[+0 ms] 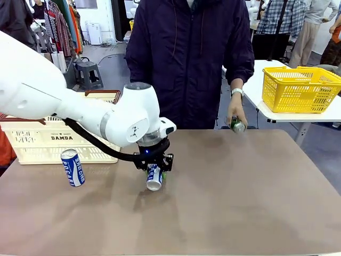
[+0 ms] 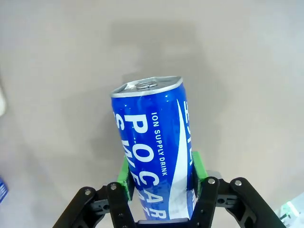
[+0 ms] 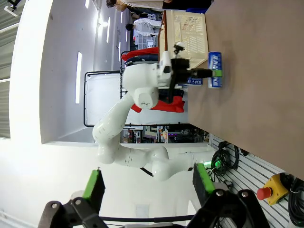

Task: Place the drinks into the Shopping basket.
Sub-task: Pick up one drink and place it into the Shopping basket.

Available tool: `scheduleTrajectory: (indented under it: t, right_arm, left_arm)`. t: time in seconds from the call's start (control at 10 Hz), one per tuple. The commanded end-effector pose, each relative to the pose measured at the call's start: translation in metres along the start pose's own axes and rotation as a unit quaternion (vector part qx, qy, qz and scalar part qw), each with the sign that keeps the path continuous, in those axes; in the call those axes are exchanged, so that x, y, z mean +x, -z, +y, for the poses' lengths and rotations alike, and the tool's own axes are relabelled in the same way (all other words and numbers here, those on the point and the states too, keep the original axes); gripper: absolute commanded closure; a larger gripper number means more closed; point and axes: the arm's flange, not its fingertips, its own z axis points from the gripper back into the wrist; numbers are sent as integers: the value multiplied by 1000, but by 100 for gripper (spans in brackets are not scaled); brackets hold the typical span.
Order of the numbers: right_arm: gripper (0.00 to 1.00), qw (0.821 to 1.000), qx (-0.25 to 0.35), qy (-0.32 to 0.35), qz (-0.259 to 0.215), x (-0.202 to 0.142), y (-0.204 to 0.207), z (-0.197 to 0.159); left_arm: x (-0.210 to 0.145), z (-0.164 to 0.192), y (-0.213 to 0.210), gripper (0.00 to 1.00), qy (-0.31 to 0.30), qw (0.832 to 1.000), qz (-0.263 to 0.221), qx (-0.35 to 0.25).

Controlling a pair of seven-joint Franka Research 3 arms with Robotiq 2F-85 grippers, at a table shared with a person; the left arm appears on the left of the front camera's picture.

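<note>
Clenching the left gripper [image 1: 153,166] on one blue can [image 1: 154,180] just above the table [image 1: 240,186]; seeing a second blue can [image 1: 72,167] standing by the cream basket [image 1: 32,140], one green can [image 1: 237,126] in a person's hand [image 1: 234,114]; holding the right gripper [image 3: 148,183] agape.

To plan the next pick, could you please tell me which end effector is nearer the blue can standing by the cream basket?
Left. The left end effector, shut on another blue can, is just right of the standing can; the right end effector, open, sits far off.
</note>
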Motion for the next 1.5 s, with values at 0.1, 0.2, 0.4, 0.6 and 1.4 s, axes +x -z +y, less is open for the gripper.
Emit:
scheduleTrajectory:
  t: [0.1,0.2,0.4,0.6,1.4]
  right_arm:
    - [0,1000,8,9,-3,1,1,7]
    - [0,1000,8,9,-3,1,1,7]
    - [0,1000,8,9,-3,1,1,7]
    - [0,1000,8,9,-3,1,1,7]
    - [0,1000,8,9,-3,1,1,7]
  left_arm:
    - [-79,42,-152,100,28,999,-16,-15]
    - [-106,65,-189,100,37,999,-3,-17]
    - [-158,126,-245,100,8,997,-34,71]
    - [-207,191,-282,100,-19,995,-63,69]
    - [-226,198,-282,100,-44,995,-49,71]
